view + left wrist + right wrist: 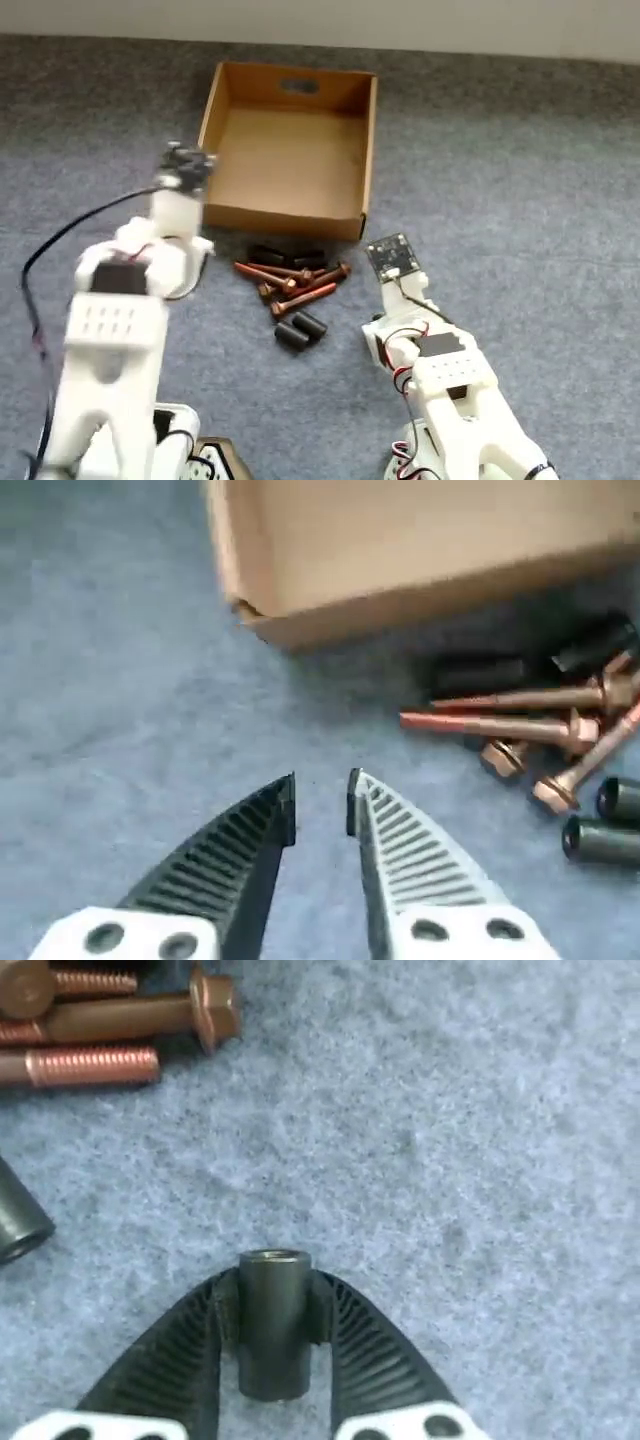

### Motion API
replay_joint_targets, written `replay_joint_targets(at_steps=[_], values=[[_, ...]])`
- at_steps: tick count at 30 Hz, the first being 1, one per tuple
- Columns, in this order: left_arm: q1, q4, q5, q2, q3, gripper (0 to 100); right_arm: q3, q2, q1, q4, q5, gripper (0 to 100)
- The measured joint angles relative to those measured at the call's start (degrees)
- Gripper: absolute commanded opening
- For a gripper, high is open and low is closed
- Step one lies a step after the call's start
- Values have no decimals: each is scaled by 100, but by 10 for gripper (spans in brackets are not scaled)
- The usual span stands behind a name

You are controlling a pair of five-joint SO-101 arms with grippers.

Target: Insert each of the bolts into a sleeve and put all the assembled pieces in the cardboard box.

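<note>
Sleeves [300, 330], two loose black ones, lie on the grey carpet [520, 180] farthest out from the cardboard box [290, 215], straight in front of its front wall. A bit closer to the box, off toward its right front corner, the right gripper [272, 1290] has its jaws clamped on another sleeve [270, 1350], open end poking out past the tips. Next in, the copper bolts [295, 280] sit in a messy pile, a few crossing each other. More dark sleeves [285, 255] are tucked between that pile and the box's front wall. Left gripper [320, 805] hangs over the carpet near the box's left front corner, jaws just a narrow gap apart. Box itself is open side up.
</note>
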Motion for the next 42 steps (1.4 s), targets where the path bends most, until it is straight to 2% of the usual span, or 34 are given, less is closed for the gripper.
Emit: replay_joint_targets(at_steps=[4,9,12,17,24,27,36,42], values=[[378,229,0,1538,-536,189,0,0,0,0,0,7],[923,211,9,2127,-879,190,0,0,0,0,0,7],[1284,-123,-220,2321,-879,190,0,0,0,0,0,7],[1380,-809,-308,2884,-879,190,0,0,0,0,0,7],[1415,-1336,53,3429,-976,190,0,0,0,0,0,7],[1415,-1310,35,3604,-1011,186,0,0,0,0,0,7],[1398,-501,-1178,3780,-1020,185,0,0,0,0,0,7],[1389,-422,-1301,3815,-1002,185,0,0,0,0,0,7]])
